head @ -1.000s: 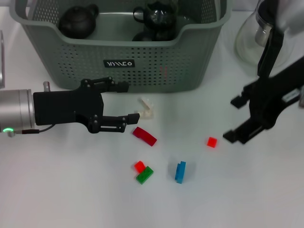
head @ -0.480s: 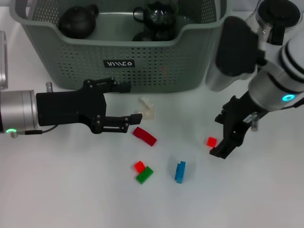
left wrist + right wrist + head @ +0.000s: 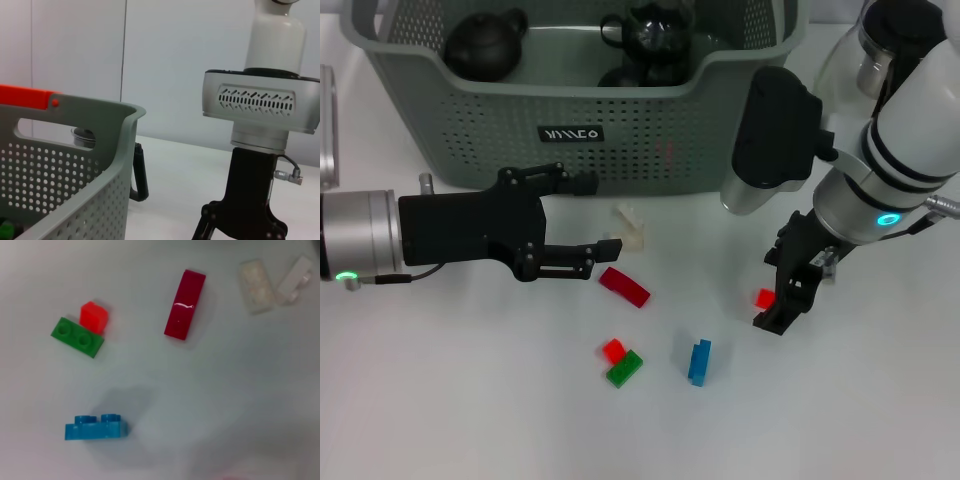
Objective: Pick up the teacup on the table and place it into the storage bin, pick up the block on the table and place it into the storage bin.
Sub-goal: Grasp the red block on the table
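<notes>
Small red block (image 3: 765, 297) lay on bench beside right gripper (image 3: 782, 292), jaws apart; only its edge visible at bottom of right wrist view. Left gripper (image 3: 582, 223) jaws apart, empty.

Blocks on table, seven: three red (image 3: 624, 286) (image 3: 613, 350) (image 3: 765, 297), one green (image 3: 625, 369), one blue (image 3: 699, 361), two white (image 3: 631, 227). Teapots in bin (image 3: 650, 150), upper frame: three (image 3: 484, 44) (image 3: 650, 35) (image 3: 623, 77). One glass pot (image 3: 880, 60), upper right.
</notes>
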Tool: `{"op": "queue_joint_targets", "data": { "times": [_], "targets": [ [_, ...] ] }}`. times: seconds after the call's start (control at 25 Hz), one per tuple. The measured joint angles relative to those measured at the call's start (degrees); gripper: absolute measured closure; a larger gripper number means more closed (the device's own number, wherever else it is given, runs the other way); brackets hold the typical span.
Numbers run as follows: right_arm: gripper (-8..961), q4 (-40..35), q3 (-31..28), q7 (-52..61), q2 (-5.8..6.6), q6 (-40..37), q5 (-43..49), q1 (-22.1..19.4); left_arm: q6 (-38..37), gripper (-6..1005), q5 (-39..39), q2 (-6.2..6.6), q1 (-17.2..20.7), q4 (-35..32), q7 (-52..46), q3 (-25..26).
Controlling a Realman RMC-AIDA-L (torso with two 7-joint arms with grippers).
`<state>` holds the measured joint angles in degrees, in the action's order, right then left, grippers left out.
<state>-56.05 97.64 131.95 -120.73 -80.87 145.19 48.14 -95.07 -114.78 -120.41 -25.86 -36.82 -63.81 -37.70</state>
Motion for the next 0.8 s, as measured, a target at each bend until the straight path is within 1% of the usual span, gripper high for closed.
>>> {"op": "queue_joint_targets", "data": {
  "times": [0.32,0.4,0.64,0.8],
  "targets": [
    [77,0.18,1.82,1.54,-0.10,1.04,-0.14,0.41,0.11,162,0.00,0.00,0.02,0.00,0.00,0.00],
    [278,0.19,2.12,1.82,-0.11,1.28,-0.06,0.46,0.06,162,0.00,0.01,0.02,0.00,0.00,0.00],
    [495,0.22,2.69,2.01,-0.12,1.75,-0.03,0.46,-0.12,162,0.00,0.07,-0.08,0.00,0.00,0.00],
    [501,0.24,2.99,2.02,-0.12,2.01,-0.11,0.36,-0.16,162,0.00,0.09,-0.13,0.00,0.00,0.00]
  ]
}}
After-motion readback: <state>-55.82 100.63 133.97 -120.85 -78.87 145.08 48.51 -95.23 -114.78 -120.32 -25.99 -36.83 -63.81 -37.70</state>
